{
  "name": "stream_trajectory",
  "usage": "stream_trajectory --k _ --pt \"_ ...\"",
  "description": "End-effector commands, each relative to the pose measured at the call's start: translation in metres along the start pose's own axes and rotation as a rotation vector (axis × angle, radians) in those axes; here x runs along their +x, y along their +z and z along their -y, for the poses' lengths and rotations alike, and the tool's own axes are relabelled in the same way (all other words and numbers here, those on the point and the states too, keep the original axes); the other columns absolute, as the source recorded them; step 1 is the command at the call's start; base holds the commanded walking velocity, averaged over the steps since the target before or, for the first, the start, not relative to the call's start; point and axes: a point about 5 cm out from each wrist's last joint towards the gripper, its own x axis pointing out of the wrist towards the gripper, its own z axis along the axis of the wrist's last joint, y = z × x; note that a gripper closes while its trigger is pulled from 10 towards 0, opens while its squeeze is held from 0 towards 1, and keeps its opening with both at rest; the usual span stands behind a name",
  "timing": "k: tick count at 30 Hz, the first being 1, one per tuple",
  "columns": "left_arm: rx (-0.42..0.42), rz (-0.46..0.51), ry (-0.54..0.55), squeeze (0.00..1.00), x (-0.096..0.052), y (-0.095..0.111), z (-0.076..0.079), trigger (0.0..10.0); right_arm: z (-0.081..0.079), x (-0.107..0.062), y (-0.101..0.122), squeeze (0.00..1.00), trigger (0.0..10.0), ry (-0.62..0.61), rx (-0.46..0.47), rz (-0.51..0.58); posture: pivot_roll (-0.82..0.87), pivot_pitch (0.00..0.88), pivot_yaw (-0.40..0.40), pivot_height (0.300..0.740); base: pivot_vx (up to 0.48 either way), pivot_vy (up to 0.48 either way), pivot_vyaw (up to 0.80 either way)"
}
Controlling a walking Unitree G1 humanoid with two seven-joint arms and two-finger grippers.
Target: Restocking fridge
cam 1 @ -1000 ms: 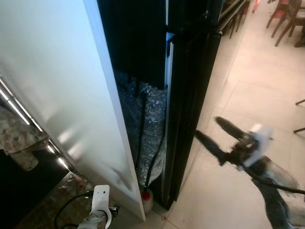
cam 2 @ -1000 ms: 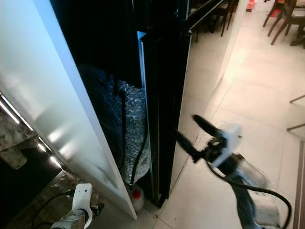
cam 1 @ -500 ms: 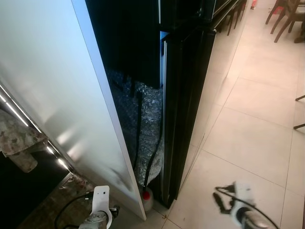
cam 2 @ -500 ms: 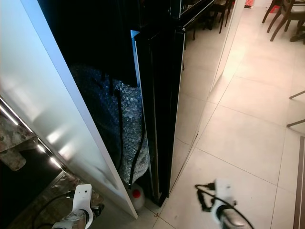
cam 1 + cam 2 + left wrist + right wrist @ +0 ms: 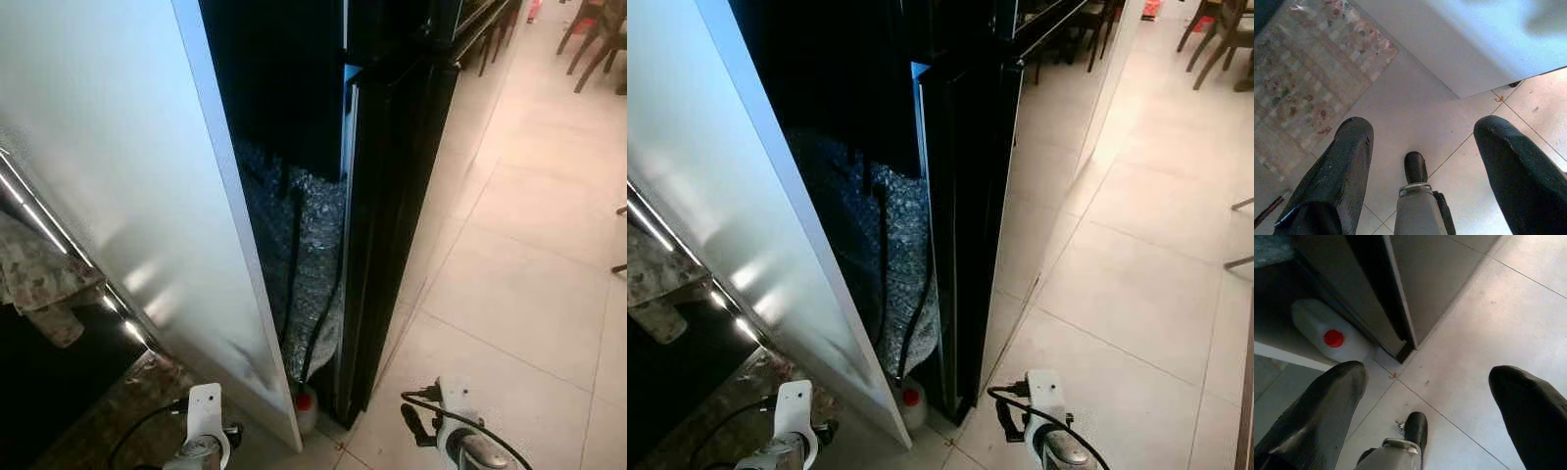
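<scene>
A tall black fridge (image 5: 392, 196) stands side-on before me, its doors closed as far as I can see. Between it and a white panel (image 5: 118, 176) is a dark gap lined with bubble wrap (image 5: 313, 255) and black cables (image 5: 292, 264). A white jug with a red cap (image 5: 1334, 335) lies on the floor at the foot of that gap. My right gripper (image 5: 1427, 377) hangs low over the tiles beside the fridge's bottom corner, open and empty. My left gripper (image 5: 1424, 127) hangs open over the floor by the white panel's base.
Pale floor tiles (image 5: 529, 284) stretch to the right of the fridge. Wooden chairs (image 5: 593, 39) stand at the far right. A floral-patterned mat lies on the floor at the left. My left arm (image 5: 203, 431) is at the bottom edge.
My right arm, raised with open fingers beside the fridge's side a second ago, has dropped to hang low near the floor. The head camera has shifted slightly.
</scene>
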Motion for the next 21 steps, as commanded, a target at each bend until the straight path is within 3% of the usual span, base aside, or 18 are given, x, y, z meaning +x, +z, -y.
stream_trajectory --k 1,7,21 --pt "0.013 -0.024 -0.005 0.00 0.000 -0.005 -0.003 10.0 0.001 -0.001 -0.006 0.00 10.0 -0.024 0.021 -0.019 -0.20 0.000 0.051 0.740 0.000 0.000 0.00" --pt "0.007 -0.025 -0.007 0.00 0.000 -0.006 -0.003 10.0 -0.003 -0.002 -0.012 0.00 10.0 -0.002 0.003 -0.033 -0.20 0.000 0.052 0.740 0.000 0.000 0.00" --pt "-0.021 -0.035 -0.004 0.00 -0.001 -0.012 0.003 10.0 0.009 -0.003 -0.008 0.00 10.0 -0.035 0.022 -0.015 -0.19 0.000 0.013 0.740 0.000 0.000 0.00"
